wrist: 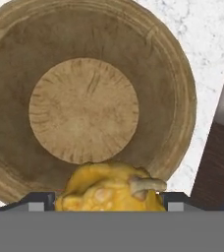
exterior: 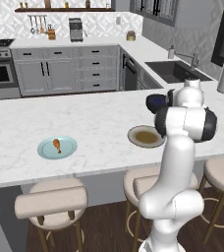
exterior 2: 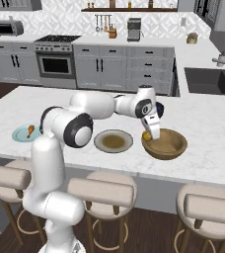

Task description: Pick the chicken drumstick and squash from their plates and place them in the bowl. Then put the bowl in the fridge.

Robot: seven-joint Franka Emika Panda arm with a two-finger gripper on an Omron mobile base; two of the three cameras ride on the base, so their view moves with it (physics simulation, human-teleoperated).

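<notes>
Squash (wrist: 109, 189) sits between our jaws, seen closest in the hand view: the yellow lumpy chunk is framed by the two dark tips and hangs above the near rim of the wooden bowl (wrist: 84, 103), whose pale round bottom is bare. From the right base view we see the gripper (exterior 2: 149, 132) pointing down at the bowl's (exterior 2: 171, 146) left edge, the squash (exterior 2: 146, 135) a small yellow spot at its tips, the jaws spread wide and clasping it. That view also gives the olive-brown plate (exterior 2: 113, 141) just left of the bowl, and the blue plate (exterior 2: 24, 133) far left with the drumstick (exterior 2: 30, 130) on it. In the left base view our arm hides the bowl; we see the drumstick (exterior: 57, 144) on the blue plate (exterior: 57, 147) and the brown plate (exterior: 144, 136) on the white desk (exterior: 84, 123).
</notes>
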